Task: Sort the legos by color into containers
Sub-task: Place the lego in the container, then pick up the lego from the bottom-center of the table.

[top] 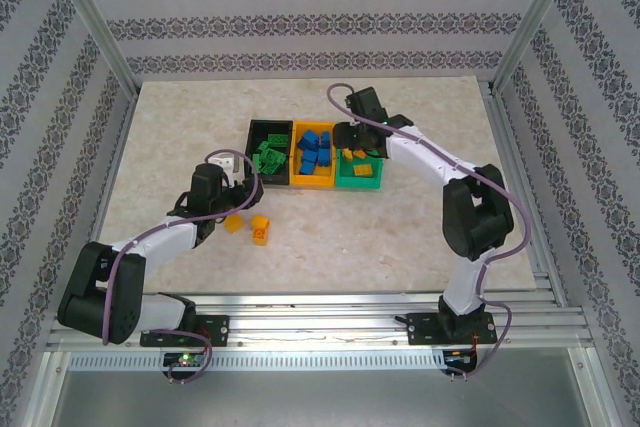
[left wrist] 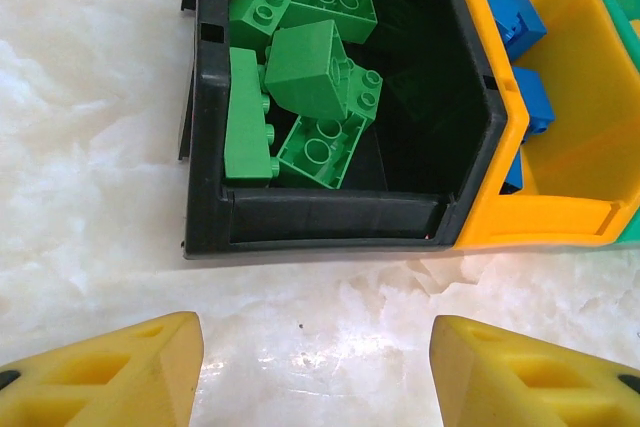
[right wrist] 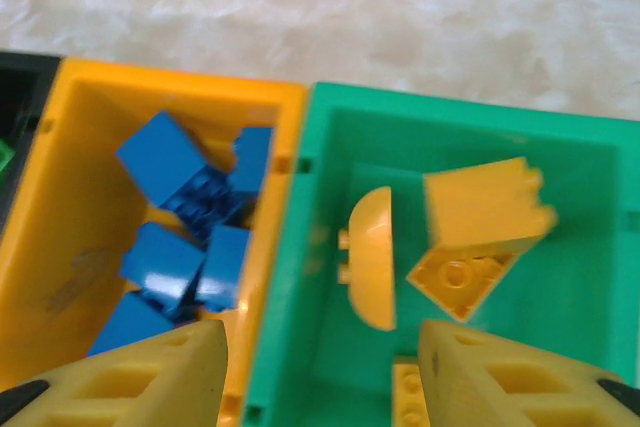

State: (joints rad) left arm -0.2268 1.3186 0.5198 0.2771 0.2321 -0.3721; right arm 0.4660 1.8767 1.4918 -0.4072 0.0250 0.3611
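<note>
Three bins stand side by side. The black bin [top: 254, 132] [left wrist: 330, 215] holds several green legos [left wrist: 305, 72]. Several blue legos [top: 313, 150] [right wrist: 185, 217] lie in the yellow-orange bin [top: 313, 183] [right wrist: 75, 147]. The green bin [top: 360, 185] [right wrist: 300, 277] holds yellow-orange legos [right wrist: 480, 217]. Three more yellow-orange legos [top: 234, 223] [top: 261, 229] lie on the table. My left gripper [top: 243, 175] [left wrist: 315, 367] is open over bare table just in front of the black bin. My right gripper [top: 350, 142] [right wrist: 322, 367] hangs open and empty above the wall between the yellow-orange and green bins.
The marble-patterned tabletop [top: 400, 227] has free room in front of and to either side of the bins. Metal frame posts [top: 90, 22] and patterned walls enclose the table.
</note>
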